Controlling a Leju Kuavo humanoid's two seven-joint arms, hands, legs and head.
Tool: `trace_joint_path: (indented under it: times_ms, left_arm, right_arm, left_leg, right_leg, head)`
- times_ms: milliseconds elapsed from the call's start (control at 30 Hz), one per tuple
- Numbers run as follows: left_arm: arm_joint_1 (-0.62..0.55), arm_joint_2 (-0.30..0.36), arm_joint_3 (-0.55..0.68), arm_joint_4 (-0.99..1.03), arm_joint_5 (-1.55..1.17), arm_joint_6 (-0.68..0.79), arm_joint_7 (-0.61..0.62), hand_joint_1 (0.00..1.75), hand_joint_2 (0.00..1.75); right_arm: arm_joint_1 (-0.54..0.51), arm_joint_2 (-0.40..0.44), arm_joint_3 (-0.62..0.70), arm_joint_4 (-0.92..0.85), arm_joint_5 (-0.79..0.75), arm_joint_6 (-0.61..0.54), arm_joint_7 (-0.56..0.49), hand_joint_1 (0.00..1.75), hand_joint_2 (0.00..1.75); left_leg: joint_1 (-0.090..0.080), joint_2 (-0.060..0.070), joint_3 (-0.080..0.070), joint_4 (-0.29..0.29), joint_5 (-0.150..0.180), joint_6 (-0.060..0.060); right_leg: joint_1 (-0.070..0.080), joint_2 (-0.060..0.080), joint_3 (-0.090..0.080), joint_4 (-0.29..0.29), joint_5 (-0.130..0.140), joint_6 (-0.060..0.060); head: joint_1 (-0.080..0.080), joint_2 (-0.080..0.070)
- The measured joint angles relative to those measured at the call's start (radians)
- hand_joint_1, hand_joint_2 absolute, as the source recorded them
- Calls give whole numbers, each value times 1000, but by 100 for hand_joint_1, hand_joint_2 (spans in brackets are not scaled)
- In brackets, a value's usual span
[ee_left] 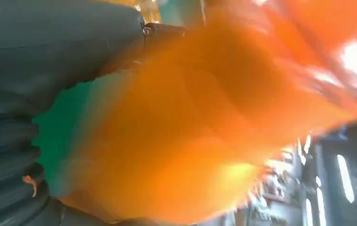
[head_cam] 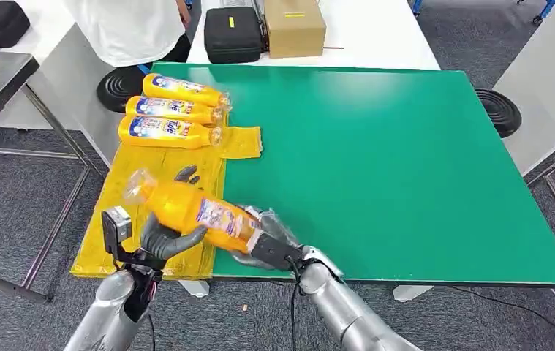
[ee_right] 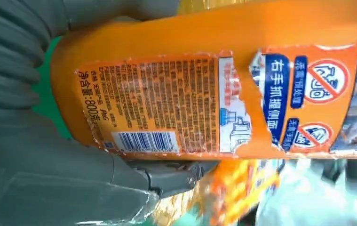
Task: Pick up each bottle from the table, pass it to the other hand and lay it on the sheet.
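Orange bottle (head_cam: pixel 190 210) held tilted over the tabletop's (head_cam: pixel 406 161) near-left corner: right hand (head_cam: pixel 265 243) grips its base, left hand's (head_cam: pixel 166 238) fingers (head_cam: pixel 185 174) sit open beneath its middle.

Bright, even overhead light in the head view, no hard shadows, just a soft sheen across the green table (head_cam: pixel 406 161) toward its far edge. Pretty sharp overall, only slight smearing on the held bottle (head_cam: pixel 194 212). Left wrist view partly blurred, the bottle an orange smudge with blown-out white patches at one side. Right wrist view crisp enough to read the label (ee_right: pixel 167 103), but mushy and out of focus beyond it.
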State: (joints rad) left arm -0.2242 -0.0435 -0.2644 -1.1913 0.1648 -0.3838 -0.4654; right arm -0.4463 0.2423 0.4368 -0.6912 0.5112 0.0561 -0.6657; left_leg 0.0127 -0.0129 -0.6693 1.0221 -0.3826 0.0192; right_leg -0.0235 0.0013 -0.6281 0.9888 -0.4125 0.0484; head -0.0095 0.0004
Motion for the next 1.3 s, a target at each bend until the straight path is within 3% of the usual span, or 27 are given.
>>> trace_joint_path:
  times_ms: [367, 1300]
  left_arm:
    - [12, 0, -2, -6, 108, -194, -3, 0, 175]
    - [15, 0, -8, -11, 107, -200, -2, 0, 175]
  right_arm:
    - [-34, 4, 22, 66, -11, 0, -14, 175, 175]
    - [-48, 10, 27, 101, -11, 0, -14, 175, 175]
  left_leg:
    - [0, 0, 0, 0, 0, 0]
    - [0, 0, 0, 0, 0, 0]
  right_leg:
    - [0, 0, 0, 0, 0, 0]
    - [0, 0, 0, 0, 0, 0]
  head:
    - [0, 0]
    - [0, 0]
